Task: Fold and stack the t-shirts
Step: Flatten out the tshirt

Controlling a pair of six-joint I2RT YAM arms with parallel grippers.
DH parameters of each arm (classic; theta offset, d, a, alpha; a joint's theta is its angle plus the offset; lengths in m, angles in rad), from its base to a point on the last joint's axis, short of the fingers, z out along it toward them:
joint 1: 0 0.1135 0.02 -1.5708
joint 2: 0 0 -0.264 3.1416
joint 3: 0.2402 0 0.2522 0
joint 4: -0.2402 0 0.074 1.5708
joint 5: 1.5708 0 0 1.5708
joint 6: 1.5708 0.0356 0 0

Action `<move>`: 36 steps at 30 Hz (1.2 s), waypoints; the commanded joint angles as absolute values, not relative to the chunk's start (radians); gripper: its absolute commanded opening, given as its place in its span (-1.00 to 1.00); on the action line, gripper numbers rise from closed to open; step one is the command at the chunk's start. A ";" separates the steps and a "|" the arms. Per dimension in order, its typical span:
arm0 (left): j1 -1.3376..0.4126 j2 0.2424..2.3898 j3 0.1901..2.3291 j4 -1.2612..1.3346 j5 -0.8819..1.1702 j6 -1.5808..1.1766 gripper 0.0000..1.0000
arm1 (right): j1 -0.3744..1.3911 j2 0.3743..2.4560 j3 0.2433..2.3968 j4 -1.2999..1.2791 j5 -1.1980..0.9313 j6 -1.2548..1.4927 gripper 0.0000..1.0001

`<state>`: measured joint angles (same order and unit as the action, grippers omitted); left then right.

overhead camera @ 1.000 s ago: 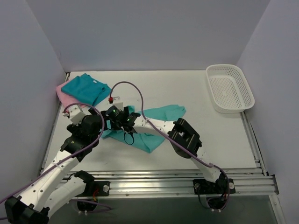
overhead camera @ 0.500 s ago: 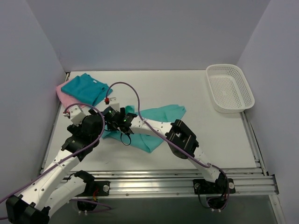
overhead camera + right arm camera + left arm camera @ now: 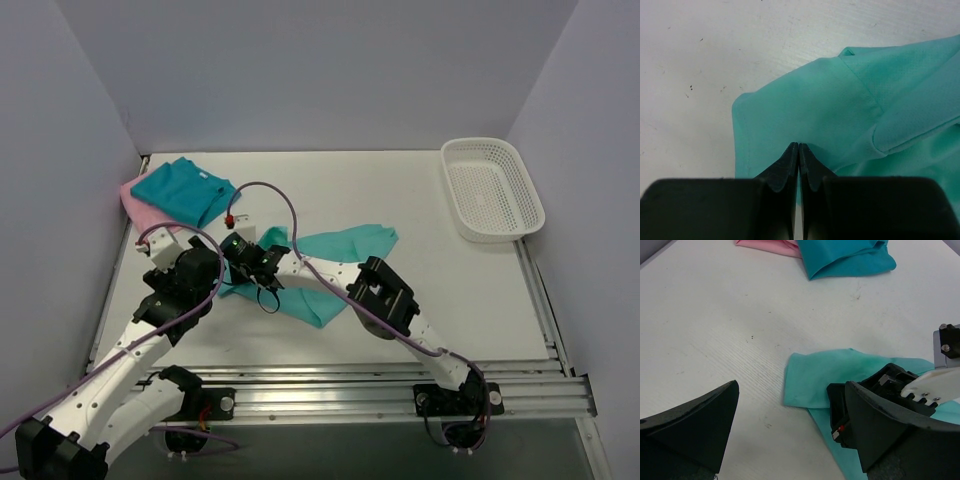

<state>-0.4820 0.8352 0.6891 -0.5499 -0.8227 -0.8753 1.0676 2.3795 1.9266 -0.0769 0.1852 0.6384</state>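
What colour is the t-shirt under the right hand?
The t-shirt is light sea-green, clearest in the right wrist view.

A flat white table [image 3: 400,190] carries a rumpled light sea-green cotton t-shirt [image 3: 350,243] left of centre. At the far left lies a pink t-shirt [image 3: 135,200], a folded teal-blue t-shirt [image 3: 185,190] atop it. A white plastic mesh basket [image 3: 478,142] sits far right.
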 commanded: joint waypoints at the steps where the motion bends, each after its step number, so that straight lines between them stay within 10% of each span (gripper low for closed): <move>1: -0.474 0.831 0.687 -0.528 -0.833 -0.862 0.91 | 1.040 2.355 1.924 -0.087 0.193 0.637 -1.00; 5: -0.471 0.828 0.687 -0.523 -0.827 -0.861 0.92 | 1.034 2.319 1.911 -0.093 0.205 0.637 -1.00; 9: -0.471 0.830 0.686 -0.520 -0.825 -0.859 0.91 | 1.045 2.261 1.878 -0.077 0.221 0.641 0.55; 36: -0.469 0.759 0.676 -0.555 -0.802 -0.862 0.92 | 1.178 2.247 1.827 -0.054 0.232 0.779 0.57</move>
<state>-0.4713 0.7780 0.6689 -0.5907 -0.8261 -0.8532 1.1282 2.2585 1.8381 -0.0700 0.2462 0.7609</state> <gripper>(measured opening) 0.958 0.784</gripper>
